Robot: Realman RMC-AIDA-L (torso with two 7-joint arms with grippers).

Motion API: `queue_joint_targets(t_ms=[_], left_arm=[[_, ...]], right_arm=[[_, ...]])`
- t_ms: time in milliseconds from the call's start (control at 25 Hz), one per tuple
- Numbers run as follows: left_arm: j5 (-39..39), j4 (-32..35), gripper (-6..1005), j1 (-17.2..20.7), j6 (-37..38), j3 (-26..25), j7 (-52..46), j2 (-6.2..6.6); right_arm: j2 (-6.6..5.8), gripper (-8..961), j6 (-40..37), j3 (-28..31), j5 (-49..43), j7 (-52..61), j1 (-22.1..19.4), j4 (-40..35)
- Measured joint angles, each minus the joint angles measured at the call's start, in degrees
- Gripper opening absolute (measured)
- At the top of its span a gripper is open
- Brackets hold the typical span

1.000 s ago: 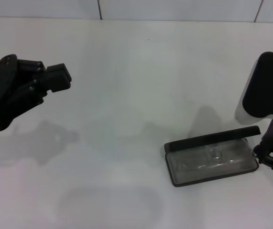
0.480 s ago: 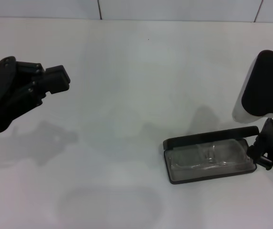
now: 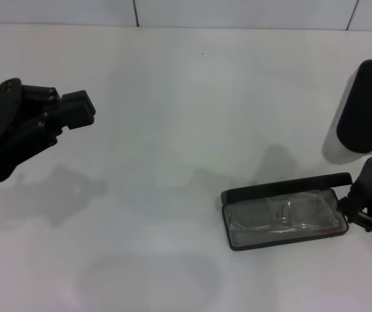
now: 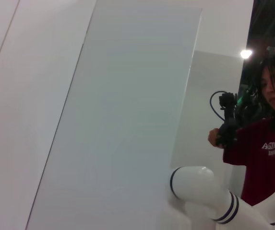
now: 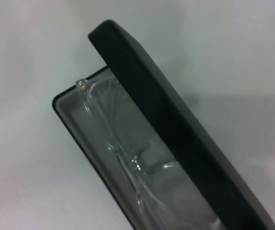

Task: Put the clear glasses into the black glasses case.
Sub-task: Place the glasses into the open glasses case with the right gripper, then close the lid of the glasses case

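Head view shows the flat matte black glasses case lying open on my white bench, lid part raised, with the clear transparent plastic glasses resting inside on the grey lining. My right tool sits at the case's right end; I cannot tell how its fingers stand. My left tool hovers well apart, seemingly closed on nothing. Right wrist view shows the lid's underside overhanging the glasses in the case. Left wrist view shows mainly a large white panel, with a white robot arm and a person in a red shirt at the right.

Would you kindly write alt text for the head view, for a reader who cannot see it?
The glasses lie inside the open black case on a white table, lid raised at the rear. The right gripper is at the case's right end; the left gripper hangs far off to the left.
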Motion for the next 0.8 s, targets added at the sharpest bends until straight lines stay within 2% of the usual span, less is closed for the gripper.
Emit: queue_joint_targets(t_ms=[200, 360, 600, 640, 680, 800], left_arm=[[0.0, 0.0, 54, -0.4, 0.0, 0.1, 0.0, -0.03], [0.0, 0.0, 54, -1.3, 0.0, 0.2, -0.3, -0.09], [0.0, 0.0, 54, -2.7, -0.3, 0.0, -1.3, -0.21], [0.1, -0.1, 54, -2.9, -0.4, 0.0, -1.5, -0.28], [0.3, -0.1, 55, -3.3, -0.6, 0.0, -1.9, -0.46], [2.5, -0.1, 58, -4.7, -2.1, 0.0, -3.3, -1.19]], right_arm=[[0.05, 32, -3.1, 0.8, -0.5, 1.0, -0.2, -3.6], [0.04, 34, -6.7, 3.7, 1.7, 1.1, -0.7, -7.3], [0.12, 38, -13.8, 11.8, 8.1, 1.5, -1.1, -17.1], [0.13, 39, -15.3, 15.2, 9.3, 1.8, -1.3, -20.1], [0.13, 40, -15.3, 15.2, 9.3, 1.8, -1.3, -20.1], [0.07, 42, -16.0, 21.5, 11.7, 1.4, -1.4, -21.6]])
